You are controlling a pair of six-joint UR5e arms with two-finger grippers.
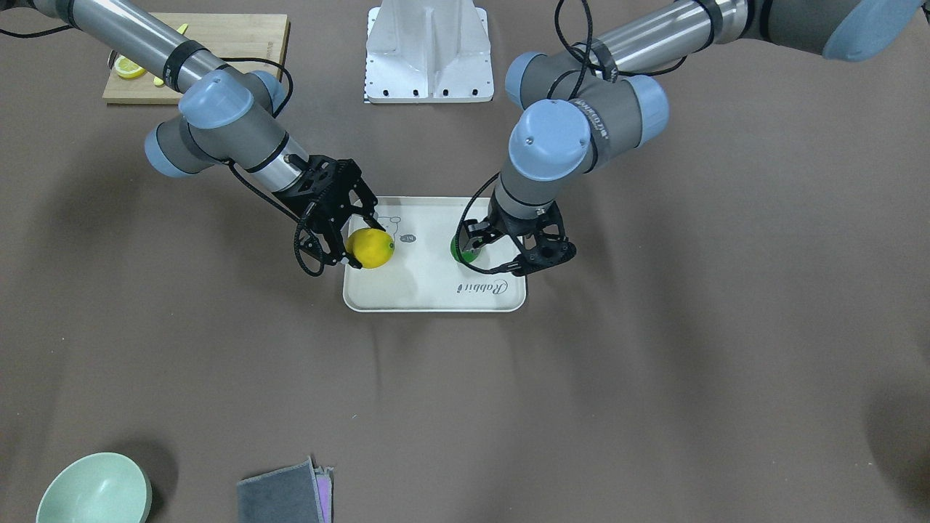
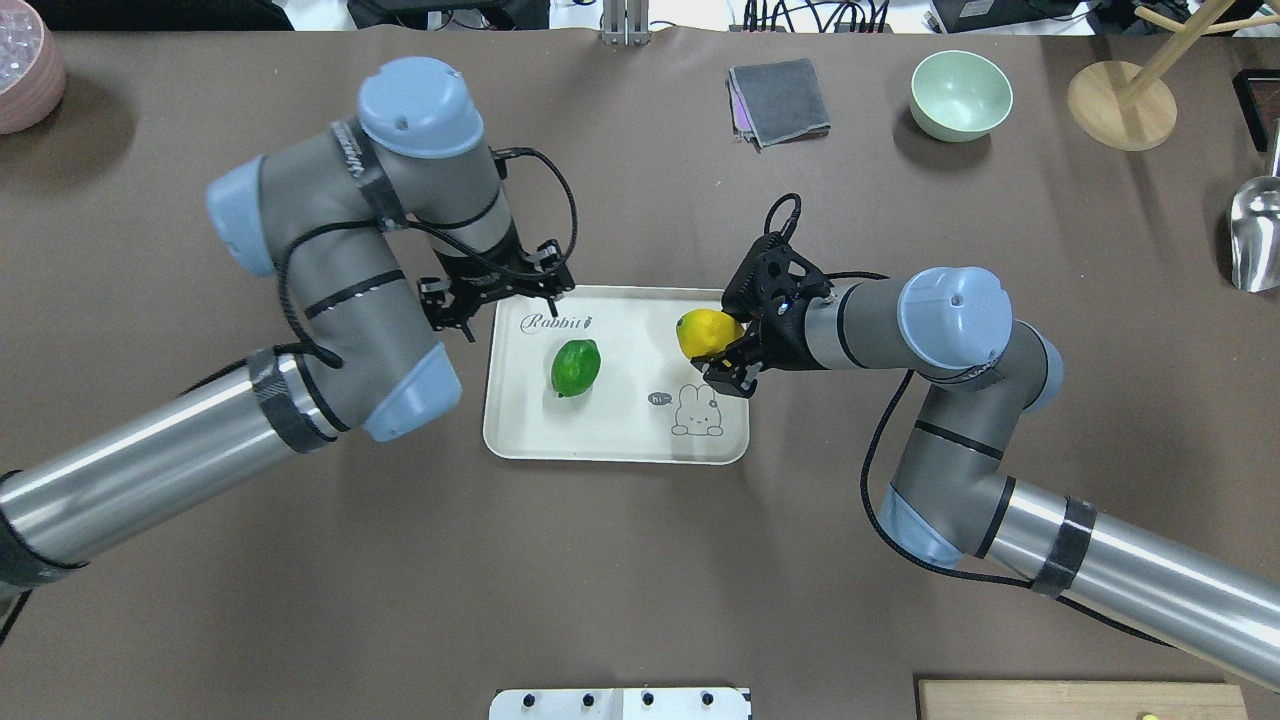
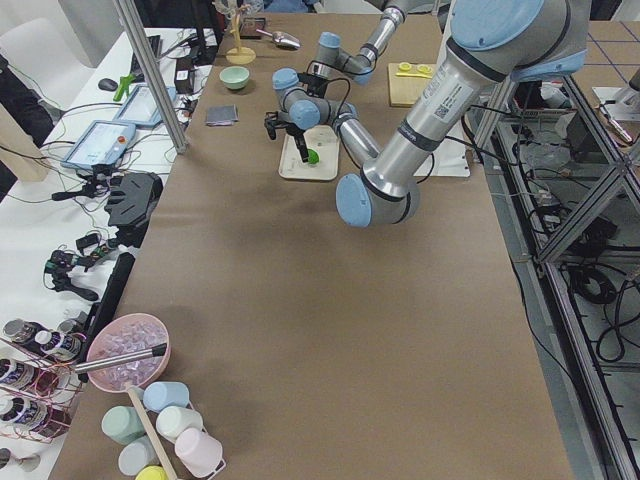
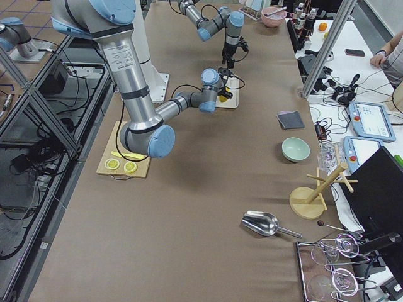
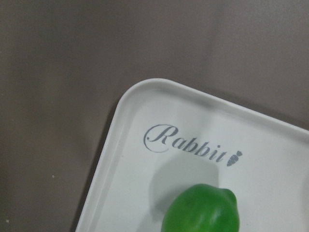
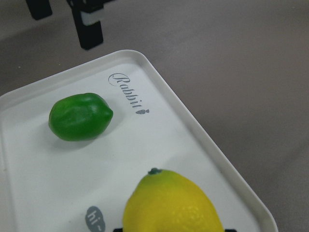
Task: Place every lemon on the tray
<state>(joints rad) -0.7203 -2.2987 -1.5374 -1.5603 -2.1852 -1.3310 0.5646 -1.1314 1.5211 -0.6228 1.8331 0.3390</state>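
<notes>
The cream-white tray [image 2: 620, 440] with the "Rabbit" script lies at mid-table. The green lemon [image 2: 575, 367] rests on it, toward its left side; it also shows in the left wrist view [image 5: 203, 212] and the right wrist view [image 6: 79, 116]. My left gripper [image 2: 497, 305] is open and empty above the tray's far left corner, just clear of the green lemon [image 1: 465, 249]. My right gripper [image 2: 715, 335] is shut on the yellow lemon [image 2: 706, 332] and holds it over the tray's right edge [image 1: 371, 248]. I cannot tell whether it touches the tray.
A wooden cutting board [image 1: 218, 43] with lemon slices [image 1: 129, 67] lies near the robot's right side. A green bowl [image 2: 960, 93], a folded grey cloth [image 2: 778, 100], a wooden stand [image 2: 1120, 92] and a metal scoop [image 2: 1255, 235] sit at the far right.
</notes>
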